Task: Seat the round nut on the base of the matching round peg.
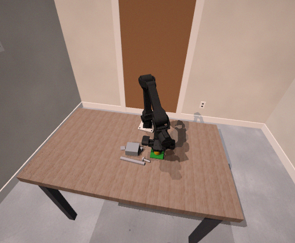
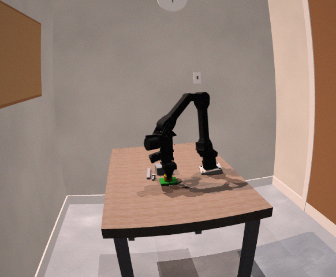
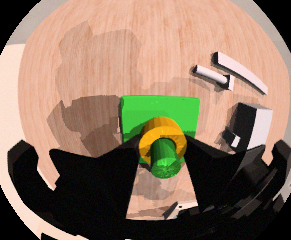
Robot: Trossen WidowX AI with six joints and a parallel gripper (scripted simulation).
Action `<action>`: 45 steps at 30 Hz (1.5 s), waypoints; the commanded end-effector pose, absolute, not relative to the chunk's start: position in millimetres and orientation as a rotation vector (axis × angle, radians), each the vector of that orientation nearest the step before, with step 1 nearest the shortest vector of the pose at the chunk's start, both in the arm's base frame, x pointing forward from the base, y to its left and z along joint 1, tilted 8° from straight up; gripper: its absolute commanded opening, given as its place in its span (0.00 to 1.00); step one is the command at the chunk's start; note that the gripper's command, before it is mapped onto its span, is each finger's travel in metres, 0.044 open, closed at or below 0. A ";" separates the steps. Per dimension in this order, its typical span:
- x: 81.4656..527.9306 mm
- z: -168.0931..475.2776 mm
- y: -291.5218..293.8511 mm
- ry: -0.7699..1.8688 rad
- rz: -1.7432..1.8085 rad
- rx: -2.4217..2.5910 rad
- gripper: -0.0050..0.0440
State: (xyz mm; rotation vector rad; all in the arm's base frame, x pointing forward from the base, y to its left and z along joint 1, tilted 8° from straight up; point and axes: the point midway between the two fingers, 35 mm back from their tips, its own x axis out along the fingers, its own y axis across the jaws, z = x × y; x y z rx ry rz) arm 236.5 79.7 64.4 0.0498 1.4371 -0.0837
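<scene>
Gripper (image 3: 163,154) clamped on yellow round nut (image 3: 161,139), lower centre of wrist view. Nut ringed around green round peg (image 3: 164,159); peg top pokes up through nut's hole. Peg stands on green square base (image 3: 160,114) on wooden table (image 1: 89,146). Cannot tell if nut touches base. Grey block (image 1: 132,148) left of base in top view; grey rod (image 1: 132,160) and small bolt (image 1: 146,159) lie just below block.
</scene>
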 end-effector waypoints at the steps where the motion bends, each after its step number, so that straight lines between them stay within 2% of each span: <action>1: 239.3 69.2 80.8 1.419 -0.077 0.056 0.00; 7: 239.3 69.5 80.8 1.419 -0.078 0.056 0.00; 8: 239.3 69.5 80.8 1.419 -0.078 0.056 0.15; 10: 239.3 69.5 80.8 1.419 -0.078 0.056 0.25; 12: 239.3 69.5 80.8 1.419 -0.078 0.056 0.25; 20: 239.3 69.5 80.8 1.419 -0.078 0.056 0.63; 39: 239.4 70.8 81.0 1.419 -0.078 0.056 0.63; 45: 238.1 116.0 84.5 1.419 -0.078 0.054 0.63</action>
